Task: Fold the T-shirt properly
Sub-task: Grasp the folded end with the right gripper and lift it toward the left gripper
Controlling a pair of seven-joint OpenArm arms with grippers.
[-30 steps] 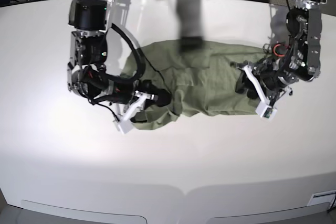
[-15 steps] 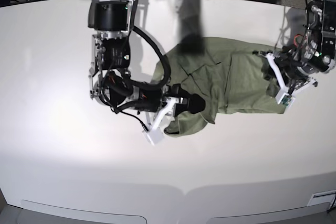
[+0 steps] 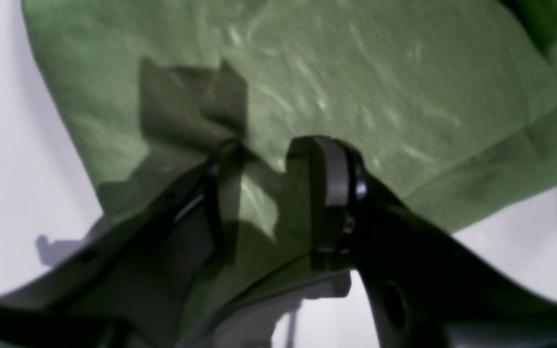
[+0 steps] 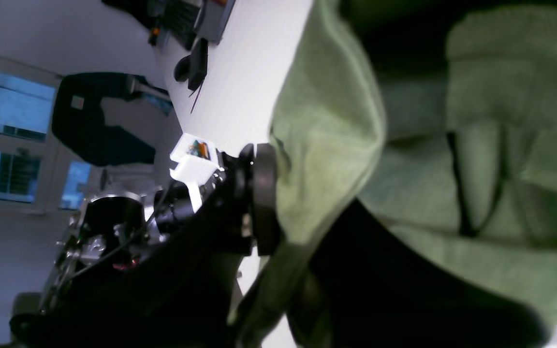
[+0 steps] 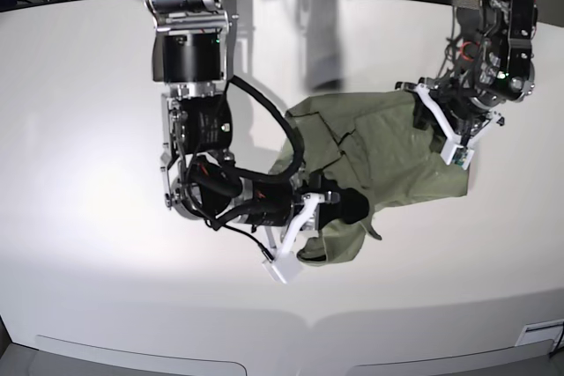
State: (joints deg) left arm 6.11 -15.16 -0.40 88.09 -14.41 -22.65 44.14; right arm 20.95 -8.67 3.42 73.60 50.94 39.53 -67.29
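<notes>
Two arms flank the wrinkled sage-green cotton T-shirt (image 5: 388,160), which I see bunched on the white round-edged table (image 5: 88,217), toward its far side in the base view. The right gripper (image 5: 339,207) sits at the shirt's near edge, its jaws pressed together on a fold of the cloth; in the right wrist view I see green fabric (image 4: 327,145) draped against its black pad and bunched over the finger. The left gripper (image 5: 445,125) sits at the shirt's opposite end, on the side away from the right gripper. In the left wrist view I see its jaws held partly apart over the fabric (image 3: 356,72), with cloth showing between them; I cannot tell whether they grip it. The shirt's edge lies against bare table there.
</notes>
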